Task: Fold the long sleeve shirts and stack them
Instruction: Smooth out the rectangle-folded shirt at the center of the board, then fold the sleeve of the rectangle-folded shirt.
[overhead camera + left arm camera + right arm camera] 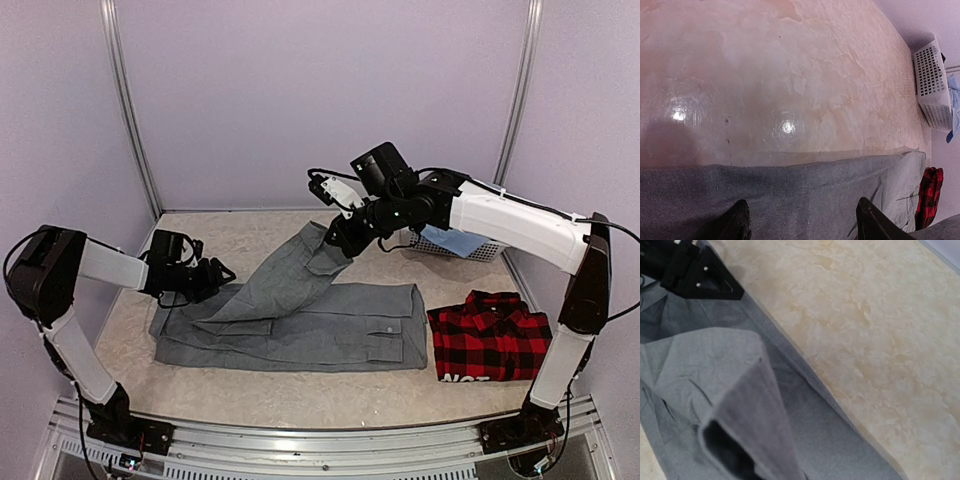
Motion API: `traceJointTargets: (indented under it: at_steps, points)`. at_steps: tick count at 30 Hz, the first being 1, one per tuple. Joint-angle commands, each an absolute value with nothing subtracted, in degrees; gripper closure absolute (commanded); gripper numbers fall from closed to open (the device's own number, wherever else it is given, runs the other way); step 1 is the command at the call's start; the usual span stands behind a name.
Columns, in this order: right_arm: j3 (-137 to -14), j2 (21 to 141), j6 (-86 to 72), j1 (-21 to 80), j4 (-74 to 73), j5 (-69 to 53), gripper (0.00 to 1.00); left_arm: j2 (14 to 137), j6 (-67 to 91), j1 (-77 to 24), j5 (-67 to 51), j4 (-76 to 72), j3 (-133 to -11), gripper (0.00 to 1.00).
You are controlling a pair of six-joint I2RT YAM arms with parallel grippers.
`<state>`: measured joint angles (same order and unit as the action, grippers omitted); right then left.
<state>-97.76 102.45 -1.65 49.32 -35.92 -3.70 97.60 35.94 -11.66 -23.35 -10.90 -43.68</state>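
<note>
The grey trousers lie spread along the middle of the table. My right gripper (340, 240) is shut on one part of them and holds that part raised and stretched above the rest. In the right wrist view the lifted grey cloth (735, 405) hides the jaws. My left gripper (222, 272) is open at the trousers' left end. Its fingers (739, 222) stand wide apart over the grey cloth (805, 195). The red-and-black plaid shirt (490, 335) lies folded at the right, white lettering at its near edge. It also shows in the left wrist view (930, 195).
A white slotted basket (470, 247) holding blue cloth stands at the back right, and also shows in the left wrist view (932, 85). Bare beige table (230, 235) lies behind the grey trousers. Black parts of the left arm (695, 272) show in the right wrist view.
</note>
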Motion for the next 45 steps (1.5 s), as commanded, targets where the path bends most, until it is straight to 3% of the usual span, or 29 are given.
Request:
traceJointTargets:
  at_steps: [1, 11, 31, 39, 45]
  points:
    - [-96.5, 100.9, -2.4, 48.9, -34.9, -3.0, 1.0, 100.5, 35.9, -11.8, -21.6, -16.0, -45.0, 0.31]
    - [-93.5, 98.4, -3.9, 48.2, -35.9, -0.4, 1.0, 103.0, 35.2, -11.0, -19.6, -20.1, -45.1, 0.31]
    - [-95.2, 107.6, -8.5, 37.7, -36.4, -9.9, 1.0, 84.6, 33.4, -11.2, -29.5, -34.0, -37.3, 0.27]
    - [-95.6, 111.2, -8.3, 36.2, -37.7, -11.1, 1.0, 81.2, 27.9, -14.7, -29.5, -27.8, -35.5, 0.26]
    - [-96.6, 112.2, -7.9, 35.8, -37.4, -12.6, 1.0, 74.8, 26.2, -18.5, -19.7, -19.8, -32.3, 0.26]
